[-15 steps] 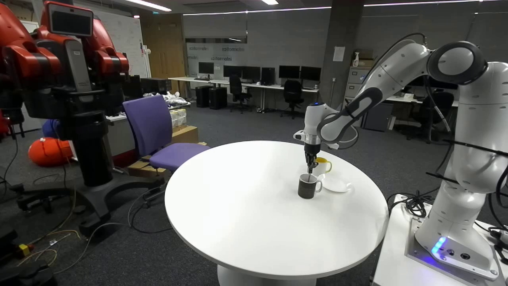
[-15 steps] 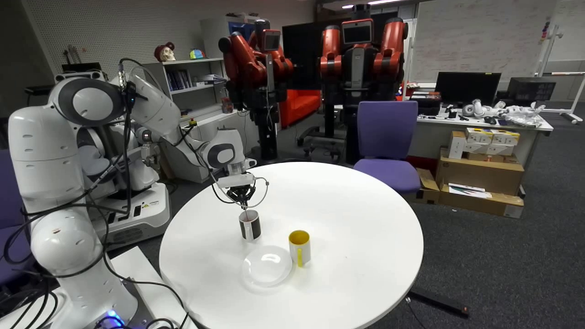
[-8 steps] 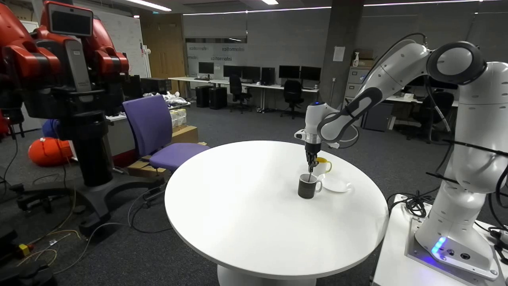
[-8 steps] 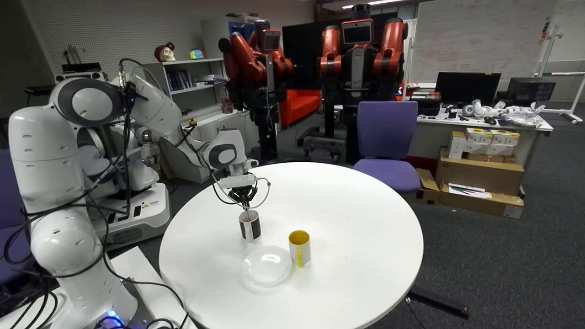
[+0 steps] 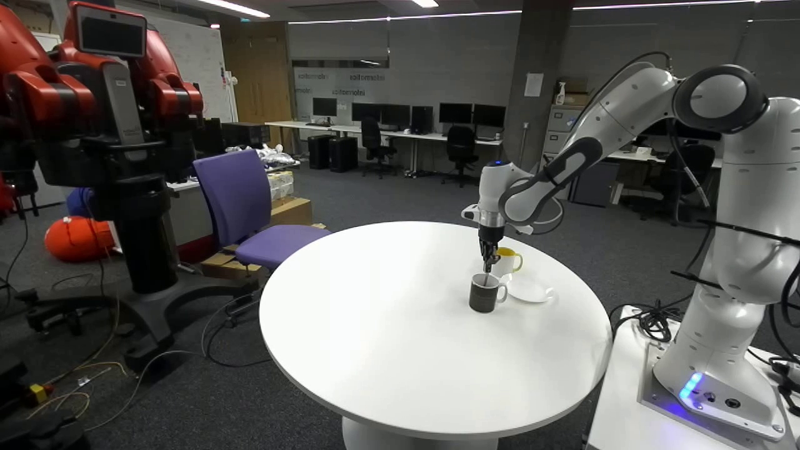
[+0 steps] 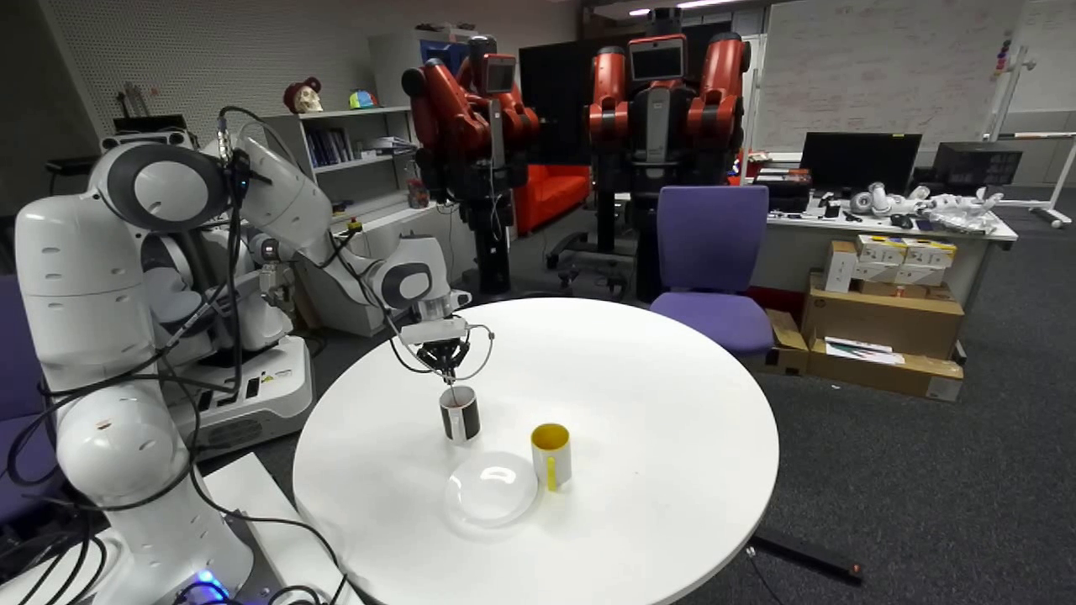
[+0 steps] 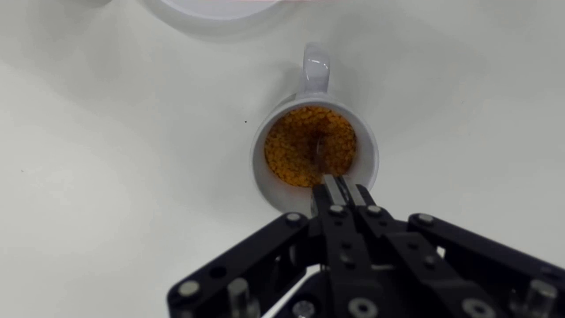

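A dark-and-white mug stands upright on the white round table in both exterior views. In the wrist view its white inner wall surrounds orange-brown grains. My gripper is just above the mug's rim, on the side away from the handle. It also shows in both exterior views. Its fingers are shut on a thin, shiny utensil, which slants down into the mug. The utensil's lower end is among the grains; its shape is hard to tell.
A white mug with a yellow inside and handle stands near the dark mug, also seen behind my gripper. A white plate lies near both mugs; its edge shows in the wrist view. A purple chair stands by the table.
My gripper and the utensil shifted very slightly half a second ago and have moved back since. The mugs and plate have not moved.
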### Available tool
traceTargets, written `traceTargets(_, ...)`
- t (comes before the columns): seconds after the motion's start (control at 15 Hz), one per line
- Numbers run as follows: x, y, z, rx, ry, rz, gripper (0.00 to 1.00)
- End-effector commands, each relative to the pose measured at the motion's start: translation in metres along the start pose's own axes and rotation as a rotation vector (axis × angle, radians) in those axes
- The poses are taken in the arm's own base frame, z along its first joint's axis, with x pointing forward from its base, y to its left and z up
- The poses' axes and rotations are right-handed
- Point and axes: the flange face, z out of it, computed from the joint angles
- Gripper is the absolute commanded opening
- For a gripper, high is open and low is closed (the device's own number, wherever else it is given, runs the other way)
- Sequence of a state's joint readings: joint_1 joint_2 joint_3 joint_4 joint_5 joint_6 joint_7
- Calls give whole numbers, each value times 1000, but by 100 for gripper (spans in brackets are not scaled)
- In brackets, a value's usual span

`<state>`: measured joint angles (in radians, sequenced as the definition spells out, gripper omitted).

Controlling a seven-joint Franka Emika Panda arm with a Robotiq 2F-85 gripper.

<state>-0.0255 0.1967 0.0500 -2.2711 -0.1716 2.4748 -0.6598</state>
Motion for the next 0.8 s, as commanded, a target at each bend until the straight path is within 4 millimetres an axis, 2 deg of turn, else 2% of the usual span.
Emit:
traceTargets(0.0, 7, 1, -13, -3, 19, -16, 1)
traceTargets(0.4, -3, 18, -17, -25, 14, 15, 1)
traceTargets(0.73, -5, 8, -15, -1, 11, 3, 1)
